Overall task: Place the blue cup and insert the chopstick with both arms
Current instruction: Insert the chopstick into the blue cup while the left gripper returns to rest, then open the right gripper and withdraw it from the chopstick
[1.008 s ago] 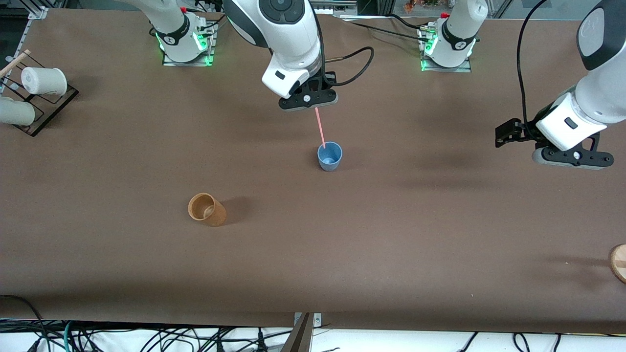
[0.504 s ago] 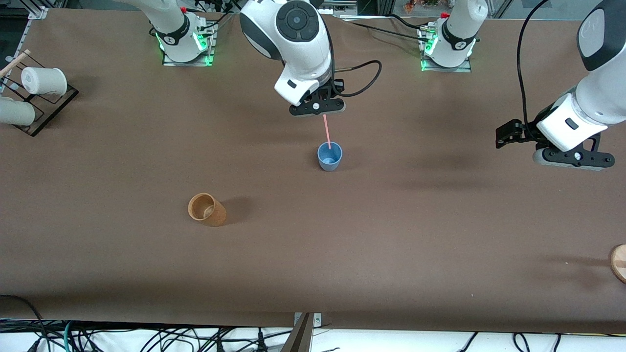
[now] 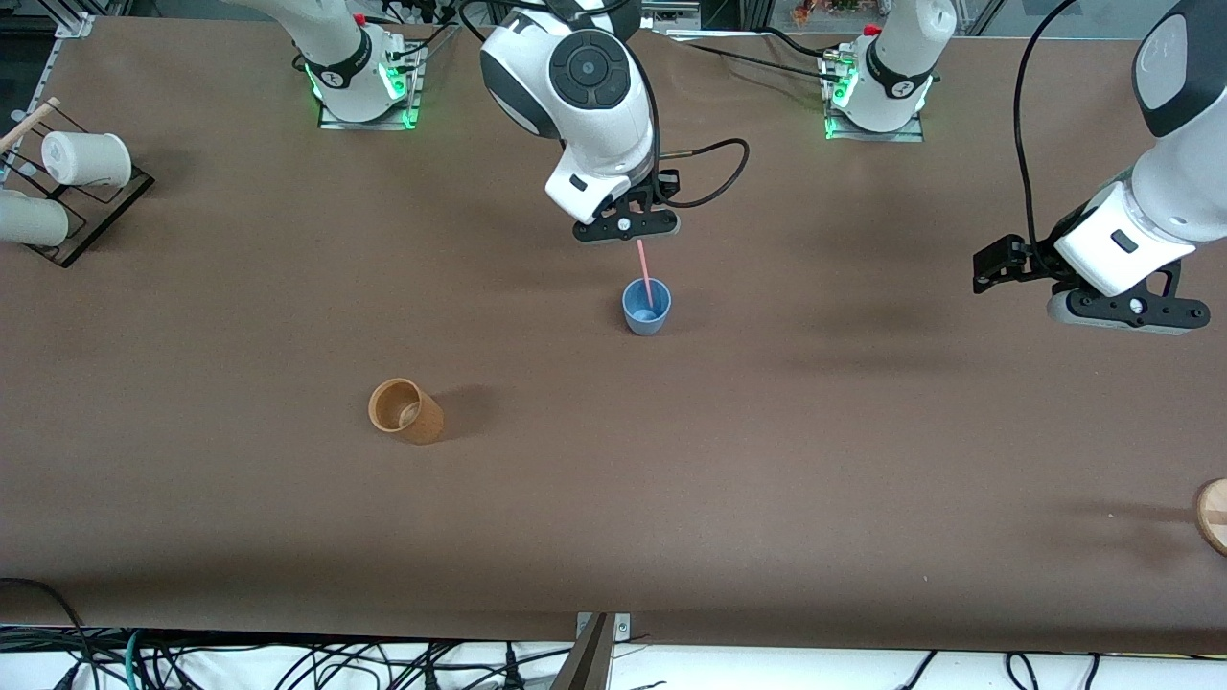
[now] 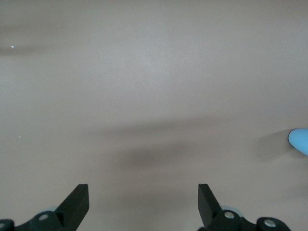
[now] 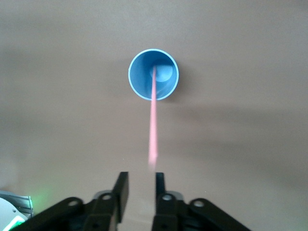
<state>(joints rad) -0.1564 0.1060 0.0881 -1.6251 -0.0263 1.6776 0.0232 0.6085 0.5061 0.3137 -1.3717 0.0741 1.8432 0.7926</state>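
Right gripper [image 3: 628, 227] pinches a thin pink chopstick [image 3: 645, 270] upright, its tip lowered inside the small light-blue cup [image 3: 647, 308]; left gripper [image 3: 1002, 264] waits spread and empty.

The right gripper [image 3: 628, 228] hangs over mid-table, fingers [image 5: 122, 192] nearly closed. The left gripper [image 3: 1122, 311] waits over its table end, fingers [image 4: 77, 202] spread wide.
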